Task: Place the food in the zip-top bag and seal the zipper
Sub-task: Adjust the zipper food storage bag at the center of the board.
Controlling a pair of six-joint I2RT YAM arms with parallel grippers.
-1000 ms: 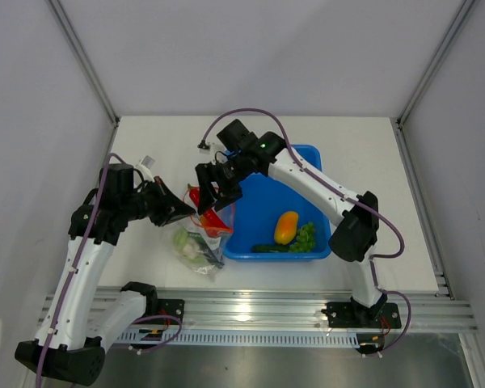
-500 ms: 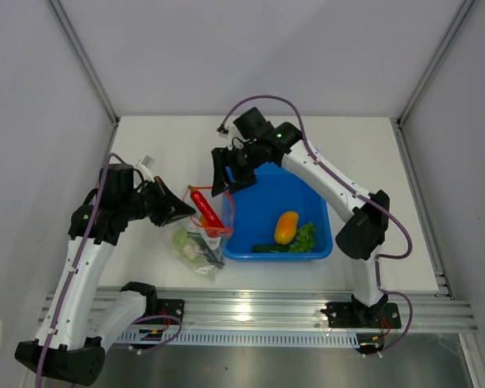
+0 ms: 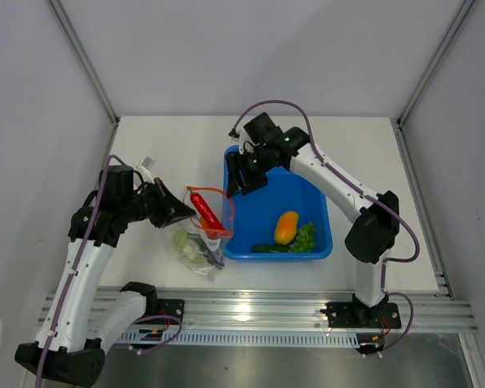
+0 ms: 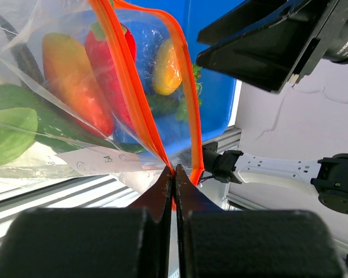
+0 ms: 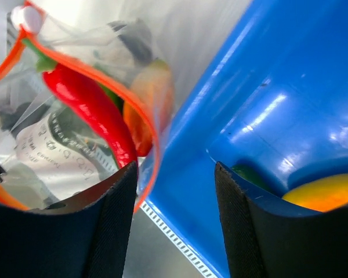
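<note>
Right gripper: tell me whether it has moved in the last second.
Yes. The right gripper has swung right and away from the arm bases, from left of the blue tub to over the tub's far-left corner.

The zip-top bag (image 4: 104, 156) is thin clear plastic film, glossy and creased, faintly printed, and its zipper (image 4: 142, 116) is a smooth orange plastic strip. The red chili (image 5: 93, 113) inside looks waxy and shiny. The blue tub (image 5: 267, 87) is hard, glossy plastic with bright highlights. The 2 fingers (image 5: 110, 231) of the right gripper (image 5: 174, 168) are matt black. The table (image 3: 170, 145) is matt white, and its front rail (image 3: 250, 311) is brushed metal.
</note>
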